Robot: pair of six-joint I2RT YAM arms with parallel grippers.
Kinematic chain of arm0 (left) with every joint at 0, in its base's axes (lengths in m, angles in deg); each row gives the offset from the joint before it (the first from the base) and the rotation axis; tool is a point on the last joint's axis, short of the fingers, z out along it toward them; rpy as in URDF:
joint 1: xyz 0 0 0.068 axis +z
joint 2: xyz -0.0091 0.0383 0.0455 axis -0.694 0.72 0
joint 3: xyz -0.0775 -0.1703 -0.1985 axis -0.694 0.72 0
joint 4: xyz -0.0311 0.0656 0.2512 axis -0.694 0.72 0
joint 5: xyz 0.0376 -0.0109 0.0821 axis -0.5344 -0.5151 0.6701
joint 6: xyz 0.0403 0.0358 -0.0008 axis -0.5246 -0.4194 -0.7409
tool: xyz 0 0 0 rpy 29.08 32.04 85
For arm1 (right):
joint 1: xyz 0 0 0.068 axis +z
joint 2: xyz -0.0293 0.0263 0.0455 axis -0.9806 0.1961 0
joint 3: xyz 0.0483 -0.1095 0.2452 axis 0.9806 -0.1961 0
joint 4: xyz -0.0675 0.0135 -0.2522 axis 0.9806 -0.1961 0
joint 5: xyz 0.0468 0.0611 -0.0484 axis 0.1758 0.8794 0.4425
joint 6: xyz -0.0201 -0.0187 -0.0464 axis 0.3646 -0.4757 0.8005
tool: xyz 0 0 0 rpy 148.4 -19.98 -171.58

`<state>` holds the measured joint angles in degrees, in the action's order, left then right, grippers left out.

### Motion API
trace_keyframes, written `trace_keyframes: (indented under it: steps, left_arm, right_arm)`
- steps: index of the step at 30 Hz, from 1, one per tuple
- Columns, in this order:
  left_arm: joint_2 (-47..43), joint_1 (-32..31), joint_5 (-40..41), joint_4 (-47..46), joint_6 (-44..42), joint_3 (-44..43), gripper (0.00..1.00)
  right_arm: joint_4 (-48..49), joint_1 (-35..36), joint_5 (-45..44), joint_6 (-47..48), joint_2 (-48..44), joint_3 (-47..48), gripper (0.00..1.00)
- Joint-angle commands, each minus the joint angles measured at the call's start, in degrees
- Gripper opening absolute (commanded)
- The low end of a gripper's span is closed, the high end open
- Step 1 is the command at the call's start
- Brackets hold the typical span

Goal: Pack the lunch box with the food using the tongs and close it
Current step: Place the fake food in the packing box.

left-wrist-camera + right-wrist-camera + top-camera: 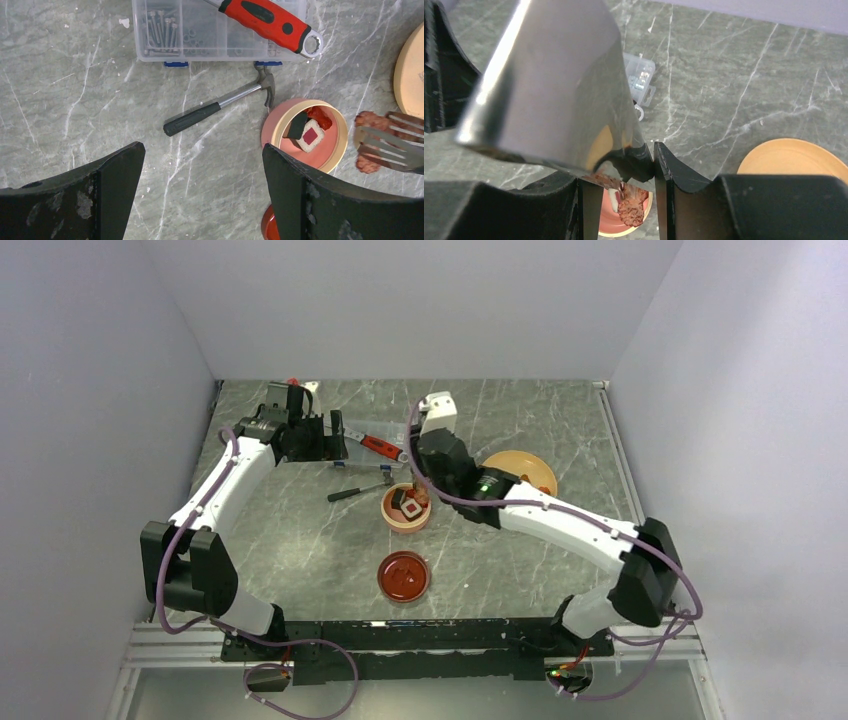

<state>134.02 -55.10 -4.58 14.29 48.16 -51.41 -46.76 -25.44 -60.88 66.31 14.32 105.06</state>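
Observation:
The lunch box (407,510) is a small round tub at the table's middle, with a black-and-white roll (310,136) and an orange-red piece (320,118) in it. Its dark red lid (403,576) lies apart, nearer the arm bases. My right gripper (428,472) (620,172) is shut on the grey metal tongs (554,85). The tong tips (395,145) pinch a brown piece of food (631,214) just above the tub's right rim (608,220). My left gripper (330,440) (202,147) hangs open and empty over bare table, left of the tub.
A black-handled hammer (220,107) lies left of the tub. Behind it a clear case (215,30) carries a red wrench (270,20). A flat yellow plate (520,472) sits right of the tub.

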Motion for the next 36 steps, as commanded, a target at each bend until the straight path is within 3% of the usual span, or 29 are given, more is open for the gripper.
trace_keyframes:
  steps: [1, 8, 16, 29, 36]
  left_arm:
    - [-1.01, 0.26, -0.04, -0.91, -0.29, -1.04, 0.94]
    - [-1.44, 0.26, 0.0, -0.87, -0.3, -1.12, 0.93]
    - [-1.58, 0.26, -0.12, -0.87, -0.36, -1.08, 0.93]
    - [-1.76, 0.26, -0.21, -0.96, -0.29, -1.15, 0.94]
    - [-1.58, 0.26, -0.21, -0.91, -0.29, -1.1, 0.94]
  right_arm:
    - [3.7, 3.07, -7.34, -1.02, 3.34, 3.03, 0.27]
    - [6.47, 6.06, -13.75, -1.52, 8.12, 2.97, 0.26]
    - [7.02, 7.2, -14.04, -3.85, 10.89, 3.63, 0.26]
    - [-2.08, 8.25, -15.57, -9.45, 12.53, 5.96, 0.27]
    - [-4.09, 8.36, -16.05, -10.69, 12.78, 6.7, 0.44]
